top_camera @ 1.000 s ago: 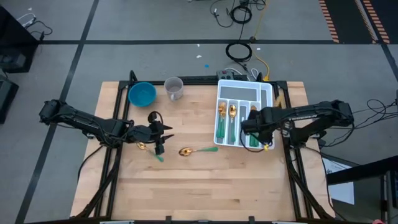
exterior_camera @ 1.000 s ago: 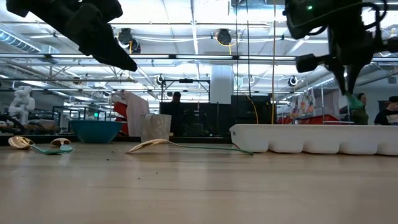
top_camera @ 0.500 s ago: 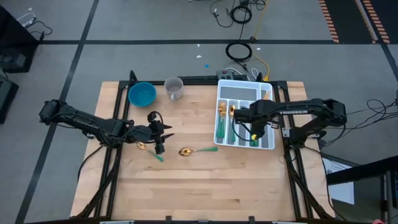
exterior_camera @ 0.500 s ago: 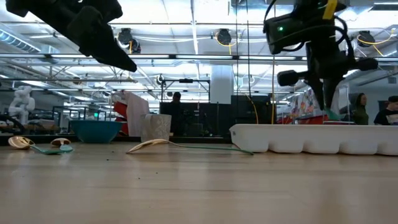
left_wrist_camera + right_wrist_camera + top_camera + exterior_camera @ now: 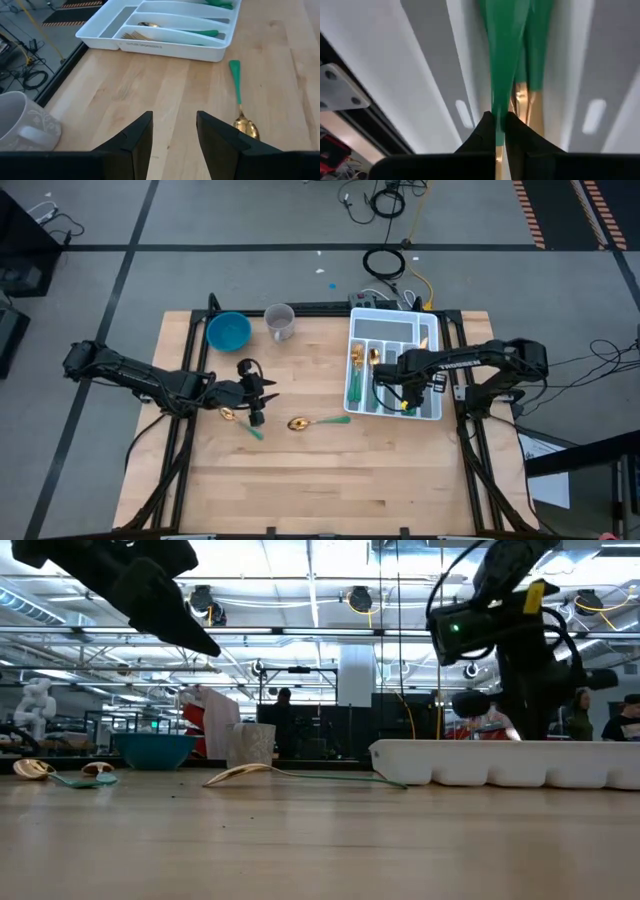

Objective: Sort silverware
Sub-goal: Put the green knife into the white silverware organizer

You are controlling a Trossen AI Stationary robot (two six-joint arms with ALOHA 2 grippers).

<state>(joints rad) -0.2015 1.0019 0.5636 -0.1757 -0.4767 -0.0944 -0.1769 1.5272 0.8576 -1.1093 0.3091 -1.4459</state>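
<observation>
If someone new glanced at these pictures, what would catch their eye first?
Probably the right gripper reaching down into the white cutlery tray at the table's right, its fingers pinched on a green-handled utensil. Next, the gold spoon lying loose mid-table, near the left gripper hovering open.

You see a smooth, pale wood table (image 5: 330,470), a shiny white plastic tray (image 5: 165,37), and a shiny gold spoon (image 5: 241,107).

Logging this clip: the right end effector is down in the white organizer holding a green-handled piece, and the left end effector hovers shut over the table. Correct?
Not quite. The left end effector is open; the left wrist view shows bare wood between its fingers. The rest holds: the right end effector is in the white organizer, clamped on a green-handled piece.
</observation>
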